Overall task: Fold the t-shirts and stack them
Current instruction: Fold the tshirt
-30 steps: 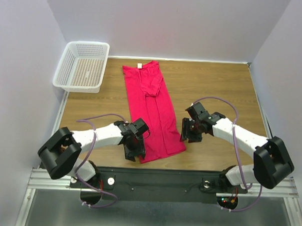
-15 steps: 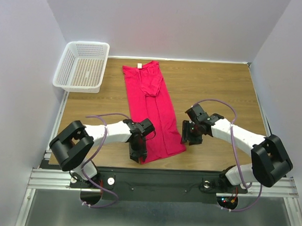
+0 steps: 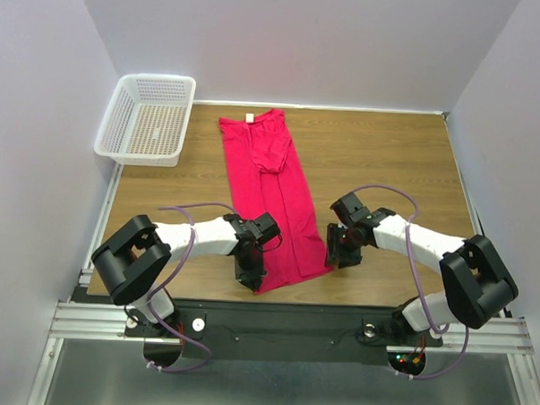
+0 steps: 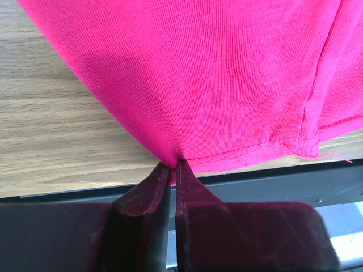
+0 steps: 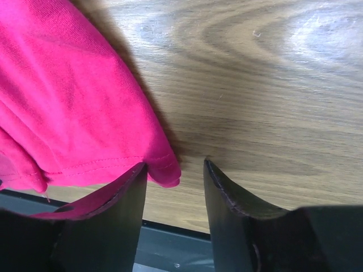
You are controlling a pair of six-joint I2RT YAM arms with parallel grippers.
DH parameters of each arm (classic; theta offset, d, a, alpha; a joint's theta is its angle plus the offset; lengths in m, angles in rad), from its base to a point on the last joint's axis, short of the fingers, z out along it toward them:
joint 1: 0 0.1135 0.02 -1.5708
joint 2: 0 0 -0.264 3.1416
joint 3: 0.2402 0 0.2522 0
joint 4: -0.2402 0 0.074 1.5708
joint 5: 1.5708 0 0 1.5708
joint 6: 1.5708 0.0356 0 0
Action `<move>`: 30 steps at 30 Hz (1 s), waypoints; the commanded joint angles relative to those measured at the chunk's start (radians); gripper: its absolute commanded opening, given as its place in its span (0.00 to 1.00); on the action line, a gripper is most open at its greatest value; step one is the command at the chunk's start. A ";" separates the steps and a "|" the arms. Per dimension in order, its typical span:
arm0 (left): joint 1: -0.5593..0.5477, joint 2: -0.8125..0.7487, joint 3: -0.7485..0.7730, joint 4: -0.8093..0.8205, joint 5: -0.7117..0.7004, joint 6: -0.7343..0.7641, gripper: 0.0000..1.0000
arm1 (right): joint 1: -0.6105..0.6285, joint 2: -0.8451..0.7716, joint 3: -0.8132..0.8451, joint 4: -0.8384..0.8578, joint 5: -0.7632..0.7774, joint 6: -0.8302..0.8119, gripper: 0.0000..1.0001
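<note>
A crimson-pink t-shirt [image 3: 268, 198] lies folded into a long strip on the wooden table, its white neck label at the far end. My left gripper [image 3: 252, 272] is shut on the near left corner of the t-shirt's hem [image 4: 170, 158]. My right gripper [image 3: 337, 257] is open at the near right corner of the hem. In the right wrist view that corner [image 5: 161, 170] lies between the open fingers, with the left finger [image 5: 108, 209] against the cloth.
A white mesh basket [image 3: 148, 118] stands at the far left corner of the table [image 3: 389, 154]. The table's near edge and a black rail [image 3: 301, 316] run just below both grippers. White walls close in the sides.
My left gripper has moved right onto the shirt's near left corner and shut on it. My right gripper has moved slightly nearer, to the near right corner.
</note>
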 commanded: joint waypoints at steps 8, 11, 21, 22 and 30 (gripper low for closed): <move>-0.007 0.021 -0.026 0.009 -0.054 0.019 0.15 | 0.025 0.038 -0.049 0.083 -0.028 0.017 0.41; -0.007 0.027 -0.020 0.006 -0.054 0.023 0.15 | 0.035 0.060 -0.046 0.085 -0.027 0.022 0.40; -0.004 0.004 0.000 -0.016 -0.064 0.054 0.00 | 0.037 0.017 -0.066 0.044 0.026 0.031 0.10; -0.004 0.003 0.006 -0.034 -0.064 0.063 0.00 | 0.037 0.008 -0.070 0.034 0.029 0.032 0.08; -0.012 -0.108 -0.049 -0.063 0.000 0.076 0.00 | 0.039 -0.097 -0.107 -0.073 -0.008 0.037 0.05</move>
